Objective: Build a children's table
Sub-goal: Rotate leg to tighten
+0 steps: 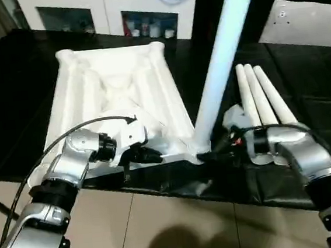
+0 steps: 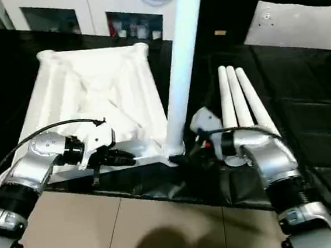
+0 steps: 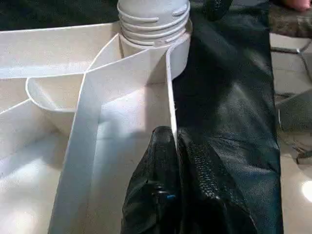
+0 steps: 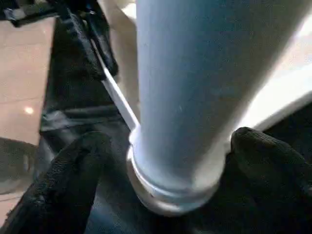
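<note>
While one leg (image 1: 223, 54) stands socketed between the wide-open right claw (image 4: 161, 161) | left claw (image 3: 176, 146) pinches tabletop (image 1: 115, 93) rim | three legs (image 1: 263, 100) left beside the right claw

The white tabletop (image 1: 119, 99) lies upside down on the black surface ahead of me, ribbed underside up, round sockets at its corners. One long white leg (image 1: 221, 60) stands upright in the near right socket (threads showing at its base). Three more legs (image 1: 263, 100) lie side by side to its right.
</note>
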Controlling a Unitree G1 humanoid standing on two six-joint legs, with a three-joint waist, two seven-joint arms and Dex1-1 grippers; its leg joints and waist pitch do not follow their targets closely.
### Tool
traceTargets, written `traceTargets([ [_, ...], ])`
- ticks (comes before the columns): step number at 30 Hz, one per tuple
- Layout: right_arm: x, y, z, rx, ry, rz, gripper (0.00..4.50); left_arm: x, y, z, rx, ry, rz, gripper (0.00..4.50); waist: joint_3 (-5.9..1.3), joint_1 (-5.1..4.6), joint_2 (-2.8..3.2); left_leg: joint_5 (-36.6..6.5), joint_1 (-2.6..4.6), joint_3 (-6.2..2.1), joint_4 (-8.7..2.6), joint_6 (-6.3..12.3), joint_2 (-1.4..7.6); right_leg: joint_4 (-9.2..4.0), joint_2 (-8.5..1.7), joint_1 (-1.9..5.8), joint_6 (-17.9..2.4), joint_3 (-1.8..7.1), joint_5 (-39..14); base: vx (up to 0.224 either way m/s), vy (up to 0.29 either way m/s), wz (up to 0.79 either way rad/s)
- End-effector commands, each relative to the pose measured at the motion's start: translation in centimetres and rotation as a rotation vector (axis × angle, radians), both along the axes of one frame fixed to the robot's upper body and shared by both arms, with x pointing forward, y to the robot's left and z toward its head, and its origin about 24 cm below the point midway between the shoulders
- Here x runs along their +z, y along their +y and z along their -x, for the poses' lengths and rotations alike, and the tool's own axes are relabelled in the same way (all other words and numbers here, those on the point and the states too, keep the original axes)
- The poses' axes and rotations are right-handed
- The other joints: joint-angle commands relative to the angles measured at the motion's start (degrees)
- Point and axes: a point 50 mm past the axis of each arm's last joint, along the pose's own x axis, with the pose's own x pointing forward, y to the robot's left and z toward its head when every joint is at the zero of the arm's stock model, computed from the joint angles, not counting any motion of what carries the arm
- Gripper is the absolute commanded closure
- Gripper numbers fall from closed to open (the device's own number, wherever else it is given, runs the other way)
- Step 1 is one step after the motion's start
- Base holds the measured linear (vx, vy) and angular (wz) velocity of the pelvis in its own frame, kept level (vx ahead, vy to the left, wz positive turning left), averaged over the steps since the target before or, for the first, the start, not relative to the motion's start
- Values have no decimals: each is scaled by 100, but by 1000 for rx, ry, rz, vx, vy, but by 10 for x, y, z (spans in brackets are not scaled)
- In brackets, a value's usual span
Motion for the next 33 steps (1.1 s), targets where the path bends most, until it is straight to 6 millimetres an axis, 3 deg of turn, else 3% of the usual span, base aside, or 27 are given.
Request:
traceTargets([
  [1, 3, 1, -2, 21, 0, -10, 43, -2, -8, 3, -90, 14, -41, 450, -464, -13, -24, -306, 24, -162, -364, 632, 516, -390, -704, 382, -376, 476, -1983, 0, 0, 0],
  [15, -1, 4, -1, 58, 42, -20, 167, -4, -7, 2, -107, 22, -30, 450, -468, 40, -38, -329, 22, -149, -365, 534, 498, -417, -714, 390, -235, 474, -2186, 0, 0, 0],
  [24, -4, 6, 3, 57, 62, -55, 189, -5, -6, 1, -87, 33, -13, 450, -460, 59, -26, -329, 25, -148, -368, 548, 498, -416, -713, 390, -261, 475, -2120, 0, 0, 0],
  [28, -6, 14, 3, -11, 83, -106, 189, -4, -12, -7, 39, 12, 35, 450, -430, 51, -26, -428, 50, -158, -383, 485, 506, -458, -707, 367, -230, 459, -2326, 0, 0, 0],
  [31, -15, 35, -5, -182, 109, -135, 192, 0, -25, -22, 252, -6, 110, 450, -390, 20, -18, -659, 89, -153, -385, 323, 470, -574, -719, 349, -71, 430, -2914, 0, 0, 0],
  [32, -16, 39, -6, -207, 111, -139, 201, 1, -28, -25, 287, -7, 132, 450, -375, -12, -28, -783, 118, -166, -380, 227, 452, -650, -726, 340, 37, 381, -3227, 0, 0, 0],
  [33, -20, 58, -13, -307, 122, -150, 209, 5, -43, -32, 400, 2, 190, 450, -366, -19, -18, -848, 131, -171, -377, 204, 436, -673, -732, 336, 90, 365, -3351, 0, 0, 0],
])
